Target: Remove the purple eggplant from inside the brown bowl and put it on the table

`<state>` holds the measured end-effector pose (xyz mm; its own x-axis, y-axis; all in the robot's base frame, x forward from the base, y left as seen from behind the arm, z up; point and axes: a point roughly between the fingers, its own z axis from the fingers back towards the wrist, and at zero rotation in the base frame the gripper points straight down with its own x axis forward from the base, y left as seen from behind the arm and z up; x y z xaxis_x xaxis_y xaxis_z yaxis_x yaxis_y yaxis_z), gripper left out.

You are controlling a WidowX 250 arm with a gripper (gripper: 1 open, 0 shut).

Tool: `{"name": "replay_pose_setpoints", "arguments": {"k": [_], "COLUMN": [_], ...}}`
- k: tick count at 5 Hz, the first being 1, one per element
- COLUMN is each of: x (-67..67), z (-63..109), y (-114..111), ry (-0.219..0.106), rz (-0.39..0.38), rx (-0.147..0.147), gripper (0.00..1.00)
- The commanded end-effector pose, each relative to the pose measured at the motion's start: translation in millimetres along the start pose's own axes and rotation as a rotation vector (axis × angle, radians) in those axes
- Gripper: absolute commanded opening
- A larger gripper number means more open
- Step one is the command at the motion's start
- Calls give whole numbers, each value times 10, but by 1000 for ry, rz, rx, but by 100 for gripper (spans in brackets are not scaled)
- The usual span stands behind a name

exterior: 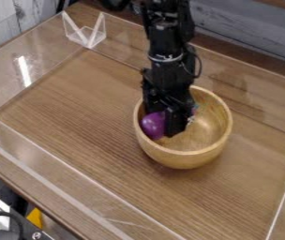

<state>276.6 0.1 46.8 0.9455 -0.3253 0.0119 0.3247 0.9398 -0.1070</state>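
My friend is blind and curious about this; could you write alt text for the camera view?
A black robot arm reaches down into a round tan wooden bowl, its closed fingers at a glossy purple toy eggplant near the bowl's left side in the picture. The bowl sits on a brown wood-grain table.

Wide free room lay on tabletop left of bowl in view. Bowl's thick rim stood in way sideways. Clear walls blocked far corner.

Some clear, pointy plastic thing sitting over at the far left, plus a yellow bit down near left.
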Motion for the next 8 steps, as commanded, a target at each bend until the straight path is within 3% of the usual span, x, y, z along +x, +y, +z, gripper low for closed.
{"name": "replay_pose_setpoints", "arguments": {"k": [1,2,4,6,7,8], "x": [15,-57,1,223,226,264], "z": [329,439,430,325,441,483], "y": [67,69,1,-239,-212,-244], "ry": [-67,-60,-65,-67,-88,-104], "rz": [-60,-124,-103,-81,-29,-37], "rx": [28,27,28,29,37,43], "gripper": [0,0,0,0,0,0]}}
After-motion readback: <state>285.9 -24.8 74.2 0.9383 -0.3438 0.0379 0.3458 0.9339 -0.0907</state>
